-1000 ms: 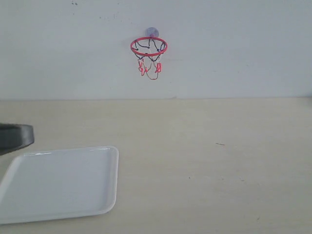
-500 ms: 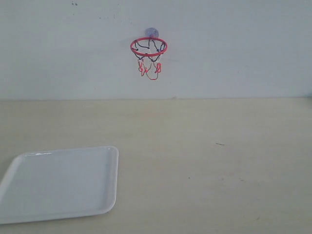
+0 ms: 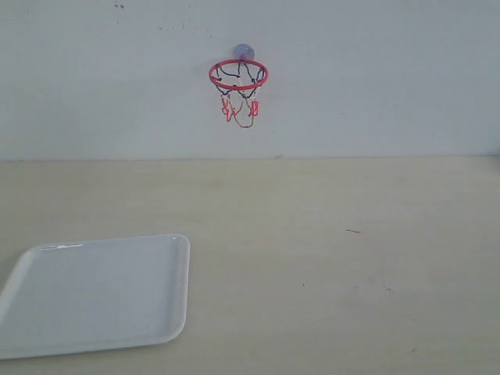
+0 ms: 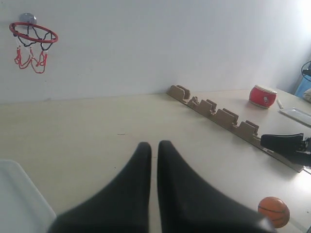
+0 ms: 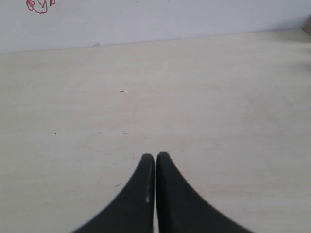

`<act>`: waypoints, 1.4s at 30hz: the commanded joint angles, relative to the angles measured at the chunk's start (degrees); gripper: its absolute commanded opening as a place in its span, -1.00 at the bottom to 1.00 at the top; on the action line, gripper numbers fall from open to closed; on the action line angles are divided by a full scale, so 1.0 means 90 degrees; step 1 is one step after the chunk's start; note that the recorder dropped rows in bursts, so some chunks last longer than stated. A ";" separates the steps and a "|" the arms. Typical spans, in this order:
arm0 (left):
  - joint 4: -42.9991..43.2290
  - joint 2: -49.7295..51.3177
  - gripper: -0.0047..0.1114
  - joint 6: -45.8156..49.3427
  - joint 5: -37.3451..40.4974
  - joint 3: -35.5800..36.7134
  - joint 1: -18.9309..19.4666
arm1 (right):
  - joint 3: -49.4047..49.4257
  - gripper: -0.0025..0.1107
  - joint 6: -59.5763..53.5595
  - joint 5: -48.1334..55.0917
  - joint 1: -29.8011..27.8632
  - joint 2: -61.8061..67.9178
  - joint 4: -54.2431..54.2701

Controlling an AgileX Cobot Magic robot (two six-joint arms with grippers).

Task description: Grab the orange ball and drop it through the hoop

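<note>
The hoop (image 3: 238, 74) with its red ring and dangling net hangs on the white back wall; it also shows in the left wrist view as the hoop (image 4: 33, 33), and only its net tip (image 5: 40, 6) reaches the right wrist view. The orange ball (image 4: 273, 211) lies on the table, far to one side of my left gripper (image 4: 154, 144), which is shut with nothing in it. My right gripper (image 5: 155, 156) is shut and empty over bare table. Neither gripper nor the ball appears in the exterior view.
A white tray (image 3: 176, 293) lies at the table's front left, its corner (image 4: 19, 194) beside my left gripper. A tan notched rail (image 4: 218, 116) runs across the table, with a red drum (image 4: 263, 95) beyond it and a black arm part (image 4: 286, 143) near the ball.
A dark gripper that showed at the left edge of the exterior view one second ago has gone out of that view. Hoop and tray have not moved.
</note>
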 commanded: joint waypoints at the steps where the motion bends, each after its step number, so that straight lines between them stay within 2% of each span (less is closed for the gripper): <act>1: 0.0010 -0.0022 -0.85 -0.0008 0.0021 0.0018 0.0028 | -0.0003 -0.96 -0.0011 -0.0029 0.0003 -0.0033 -0.0048; 19: 0.0010 -0.0022 -0.85 -0.0008 0.0021 0.0018 0.0028 | -0.0003 -0.96 -0.0011 -0.0029 0.0003 -0.0033 -0.0048; 23: 0.0387 -0.0022 -0.85 -0.0008 -0.0007 0.0018 0.0028 | -0.0003 -0.96 -0.0011 -0.0029 0.0003 -0.0033 -0.0048; 26: 0.0924 -0.0022 -0.85 -0.0048 -0.0407 0.0022 0.0028 | -0.0003 -0.96 -0.0011 -0.0029 0.0003 -0.0033 -0.0048; 28: 0.1668 -0.0022 -0.85 -0.0534 -0.0962 0.0022 0.0028 | -0.0003 -0.96 -0.0011 -0.0029 0.0003 -0.0033 -0.0048; 30: 0.3118 -0.0022 -0.85 -0.2182 -0.1544 0.0022 0.0062 | -0.0003 -0.96 -0.0011 -0.0029 0.0003 -0.0033 -0.0048; 31: 0.4229 -0.0022 -0.85 -0.3599 -0.1770 0.0022 0.0136 | -0.0003 -0.96 -0.0011 -0.0029 0.0003 -0.0033 -0.0048; 33: 0.5741 -0.0022 -0.85 -0.5462 -0.1922 0.0033 0.0301 | -0.0003 -0.96 -0.0011 -0.0029 0.0003 -0.0033 -0.0048; 35: 0.6407 -0.0022 -0.85 -0.6302 -0.2106 0.0161 0.0406 | -0.0003 -0.96 -0.0011 -0.0029 0.0003 -0.0033 -0.0048; 39: 0.6660 -0.0022 -0.85 -0.6537 -0.3150 0.0801 0.0447 | -0.0003 -0.96 -0.0011 -0.0029 0.0003 -0.0033 -0.0048; 42: 0.6801 -0.0022 -0.85 -0.6537 -0.3491 0.1283 0.0447 | -0.0003 -0.96 -0.0011 -0.0029 0.0003 -0.0033 -0.0048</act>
